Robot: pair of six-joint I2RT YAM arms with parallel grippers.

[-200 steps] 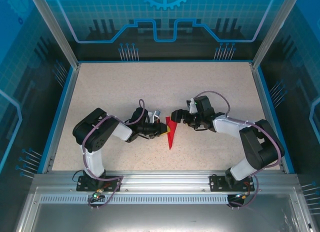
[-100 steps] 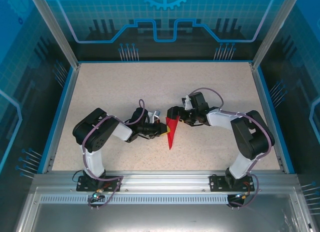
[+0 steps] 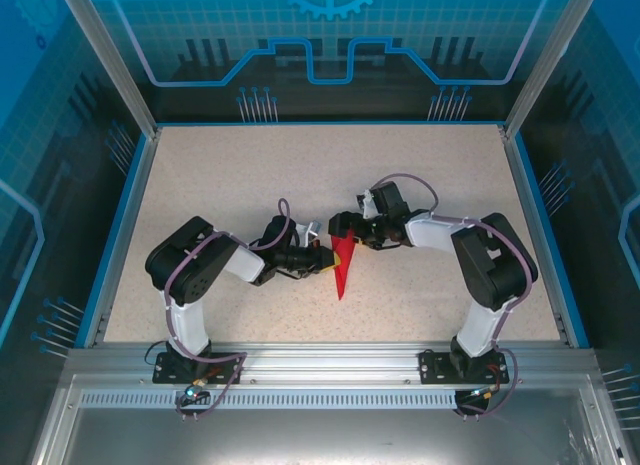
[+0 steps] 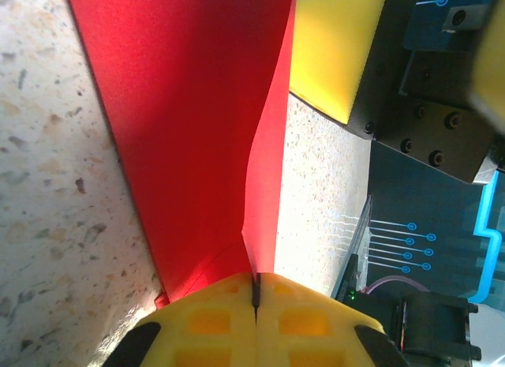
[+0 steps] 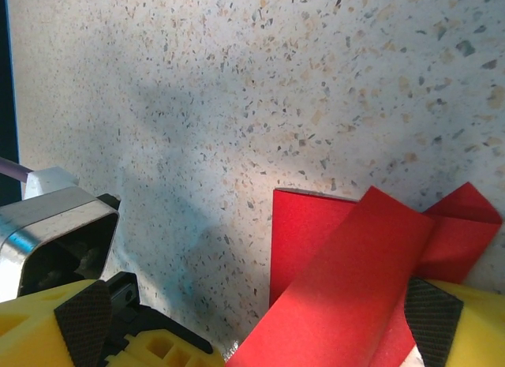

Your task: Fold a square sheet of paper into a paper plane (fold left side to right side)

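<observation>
Left gripper [image 4: 254, 294] is pinched tight, its two yellow fingers [image 4: 205, 327] pressed flat against each other on a raised edge of the paper plane [image 4: 181, 130]. That thin red edge stands up from the sheet and runs straight into the seam between them. Right gripper [image 5: 260, 323] is spread wide, with one yellow finger low at each side of its wrist view and red paper lying in the space between. A loose fold of the paper slants up across that space toward the right-hand finger; whether it touches that finger cannot be told.

From above, the two grippers meet at the wide end of the plane. One comes in from the left and the other from the upper right, and they are close to each other. The plane is a narrow red dart, resting on the speckled table [image 3: 230, 175] near its middle. Its sharp tip points toward the arms' bases. In the left wrist view, a yellow pad of the right gripper sits just past the paper's far edge. A blue rim [image 3: 128, 215] borders the table, and clear blue-printed walls [image 3: 330, 45] rise behind and at the sides.
</observation>
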